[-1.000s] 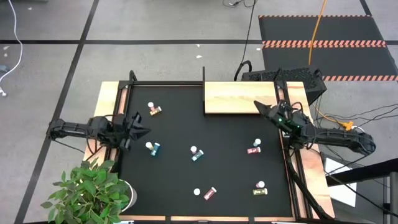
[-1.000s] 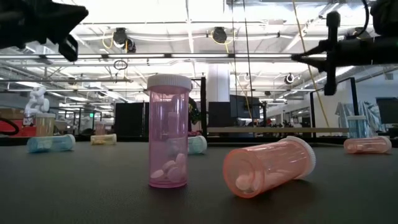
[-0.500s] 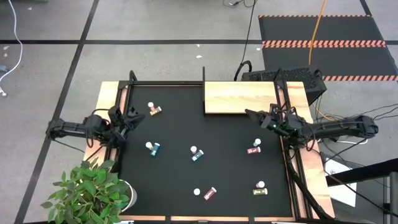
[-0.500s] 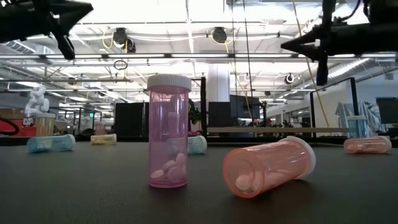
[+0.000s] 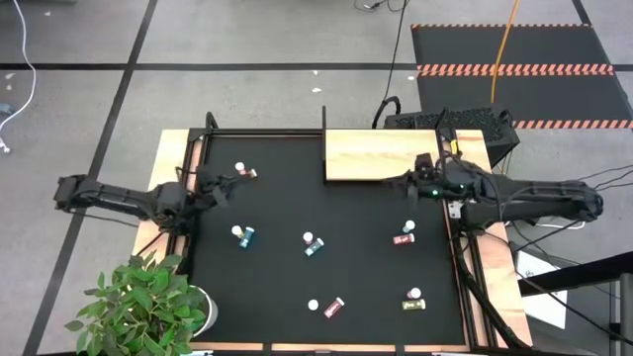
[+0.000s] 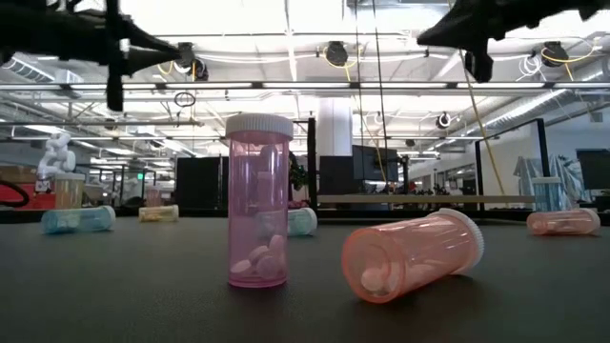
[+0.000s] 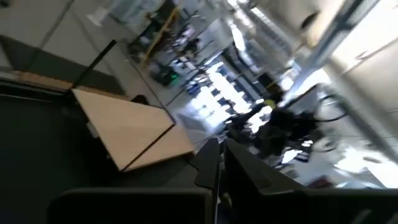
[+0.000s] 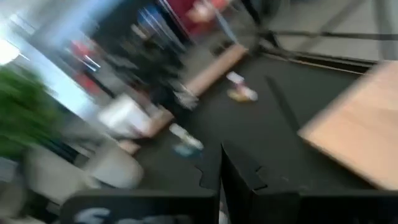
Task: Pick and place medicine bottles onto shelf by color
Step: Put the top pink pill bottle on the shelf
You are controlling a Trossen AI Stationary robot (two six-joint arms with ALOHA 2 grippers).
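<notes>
1. The left gripper (image 5: 235, 179) has its jaws closed on nothing, above the mat (image 5: 287, 277) near its left edge; the fingers (image 7: 208, 163) meet in the left wrist view.
2. The right gripper (image 5: 396, 179) has its jaws closed and empty too, just off the shelf's near right corner; its fingers (image 8: 233, 171) press together in the blurred right wrist view.
3. Both arms reach in level from the sides of the table (image 5: 173, 148). The low view cuts them off at its top edge, so only dark outlines show.
4. The shelf (image 5: 381, 155), a bare pale board, lies along the mat's far edge, right of centre.
5. Twelve white-capped bottles are scattered on the mat in pairs, one upright and one lying; the lying ones are orange (image 5: 245, 174) near the far left corner, blue (image 5: 244, 235) by the left edge, teal (image 5: 312, 244) at centre, pink (image 5: 404, 236) toward the right edge, red by the near edge, yellow-green (image 5: 413, 302) near the near right corner.
6. Pills show inside the nearest two in the low view; the far bottles there are too small to read.
</notes>
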